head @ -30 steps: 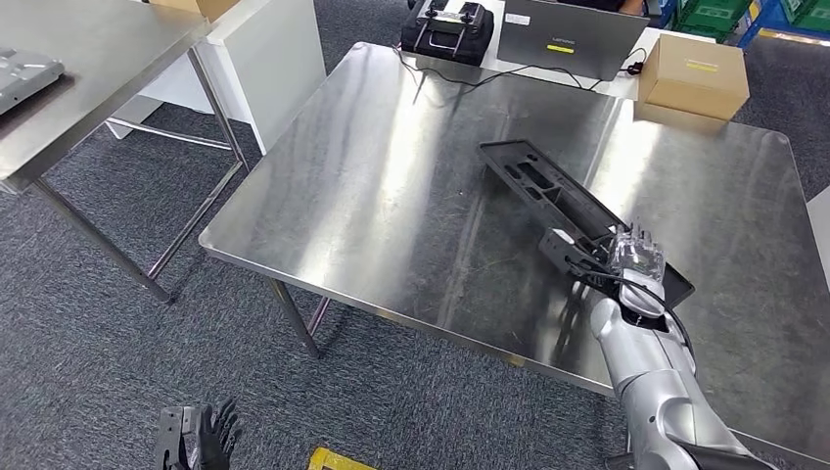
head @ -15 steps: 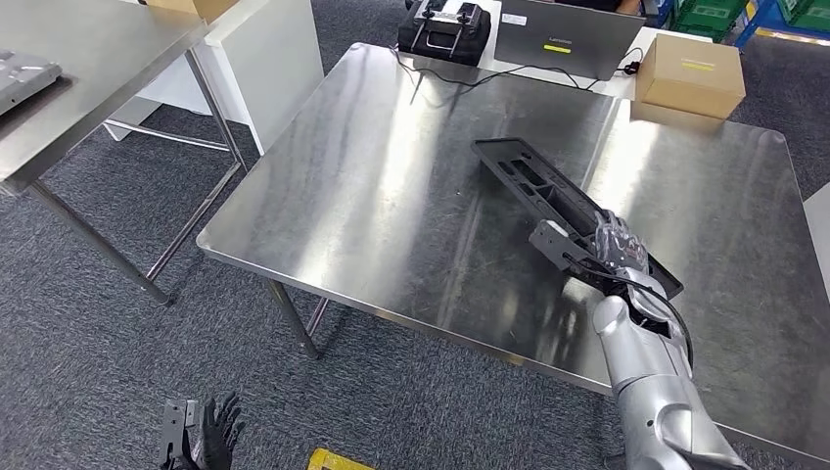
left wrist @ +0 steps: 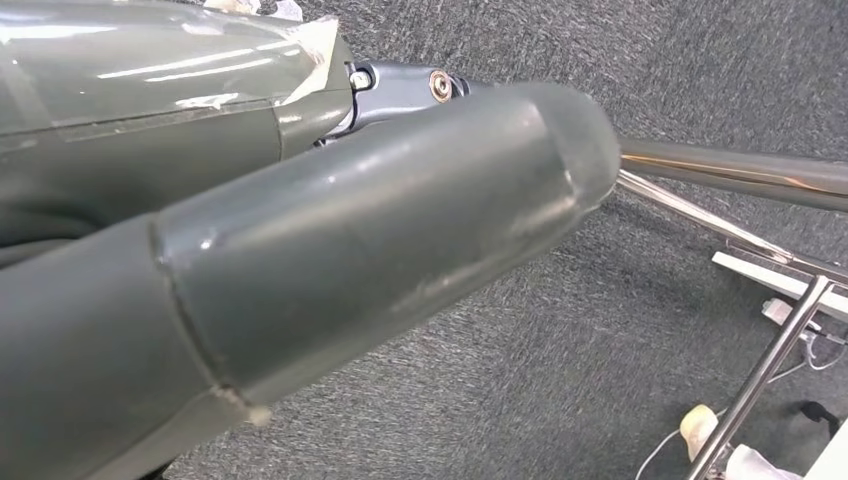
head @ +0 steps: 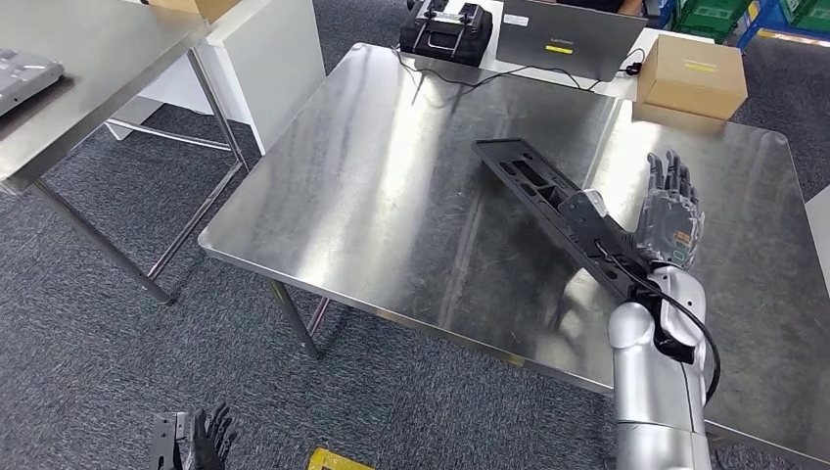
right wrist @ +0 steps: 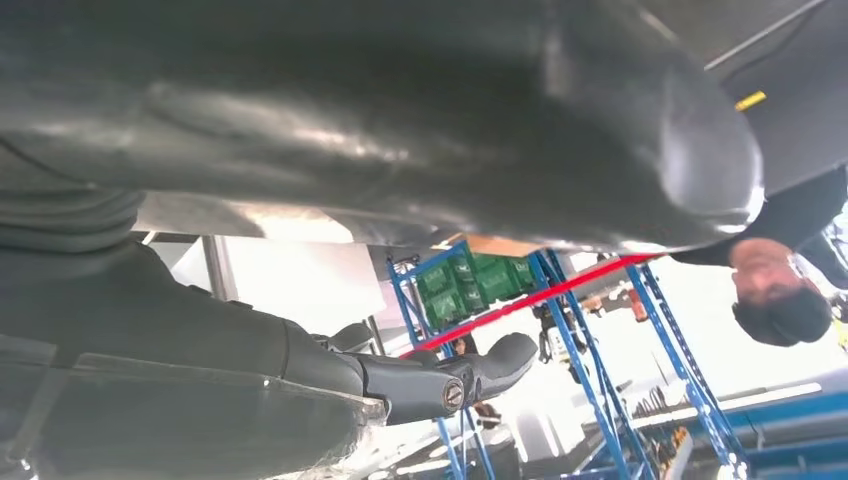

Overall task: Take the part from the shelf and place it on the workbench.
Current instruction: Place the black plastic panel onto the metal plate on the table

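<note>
The part (head: 548, 199) is a long black plastic moulding that lies flat and slantwise on the steel workbench (head: 391, 196), right of its middle. My right hand (head: 670, 211) hovers just to the right of the part's near half, fingers straight and spread, holding nothing. Its thumb (head: 588, 205) reaches over the part's edge. The right wrist view has that thick thumb (right wrist: 400, 120) close up, with the dark fingers (right wrist: 470, 375) stretched out and apart. My left hand (head: 201, 446) hangs low over the carpet at the lower left, its fingers apart and nothing in them.
A cardboard box (head: 691, 74), a grey laptop (head: 571, 34) and a black case (head: 447, 26) with cables stand along the workbench's far edge. Another steel table (head: 88, 59) with a grey part (head: 24, 73) stands to the left. A person (right wrist: 790, 290) stands by blue racks (right wrist: 470, 280).
My right hand has let go of the part's near end, opened and moved up and to the right. The part now lies on the workbench.
</note>
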